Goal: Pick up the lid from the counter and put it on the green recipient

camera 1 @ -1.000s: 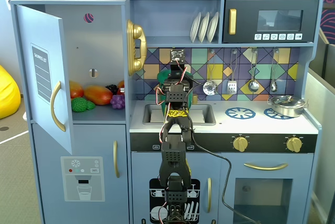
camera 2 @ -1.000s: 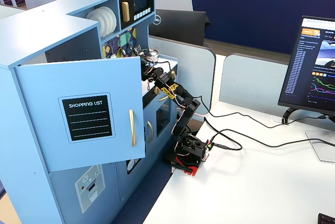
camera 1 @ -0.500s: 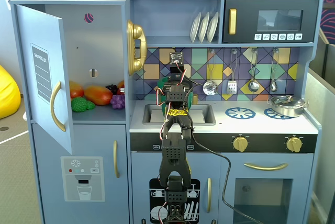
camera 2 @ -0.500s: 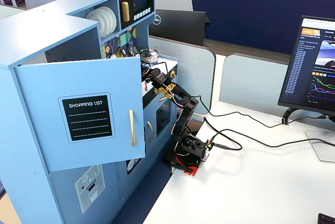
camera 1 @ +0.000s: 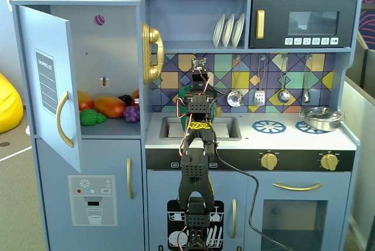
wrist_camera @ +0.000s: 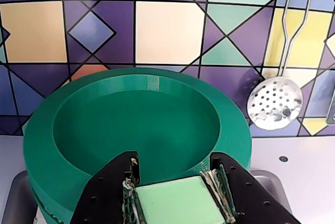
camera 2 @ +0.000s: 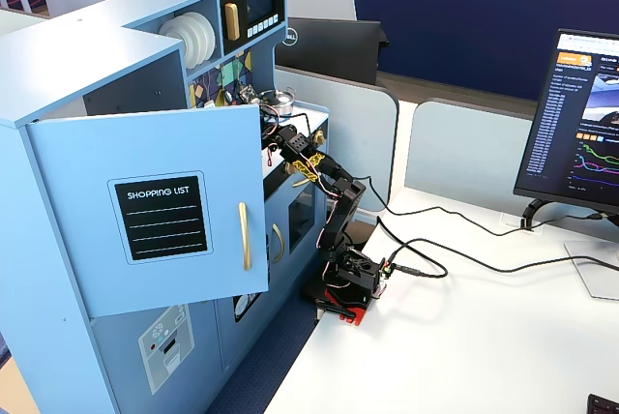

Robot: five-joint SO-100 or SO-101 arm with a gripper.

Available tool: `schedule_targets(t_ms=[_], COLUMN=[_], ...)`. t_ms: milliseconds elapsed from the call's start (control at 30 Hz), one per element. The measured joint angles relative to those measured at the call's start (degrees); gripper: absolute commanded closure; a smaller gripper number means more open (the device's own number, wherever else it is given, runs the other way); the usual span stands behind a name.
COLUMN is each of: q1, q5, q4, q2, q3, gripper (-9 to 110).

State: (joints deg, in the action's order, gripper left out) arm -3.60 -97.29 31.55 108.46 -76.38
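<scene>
In the wrist view the lid (wrist_camera: 136, 119), a round green disc with a raised rim and a dished middle, fills the frame in front of the tiled backsplash. My gripper (wrist_camera: 174, 158) is shut on its pale-green square handle (wrist_camera: 175, 200), one black finger on each side. Under the lid's lower left edge a second green edge (wrist_camera: 44, 212) shows, apparently the green recipient's rim; whether the two touch I cannot tell. In a fixed view from the front the lid is mostly hidden by my arm (camera 1: 196, 145).
A steel sink (camera 1: 225, 126) lies under my wrist. Blue burner rings (camera 1: 268, 126) and a silver pot (camera 1: 321, 118) are on the right of the counter. Utensils (wrist_camera: 274, 102) hang on the backsplash. The fridge door (camera 1: 50, 81) stands open at the left.
The wrist has shifted slightly above the sink, and the green shape beside it sits a little lower than a second ago. The grip has not changed.
</scene>
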Motion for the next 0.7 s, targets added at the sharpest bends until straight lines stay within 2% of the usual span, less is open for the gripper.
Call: schedule_targets(t_ms=[267,333,467,567,700], q1=[-0.3,-0.3,-0.3,-0.9,-1.1], q5=[-0.7,-0.8,1.0,2.0,2.8], q4=[0.0,0.4,1.1,1.2,1.2], q2=[0.0,0.0,0.1,0.4,1.4], q3=[0.0,0.0,0.0,0.0,0.0], gripper=[101,87,68,62,62])
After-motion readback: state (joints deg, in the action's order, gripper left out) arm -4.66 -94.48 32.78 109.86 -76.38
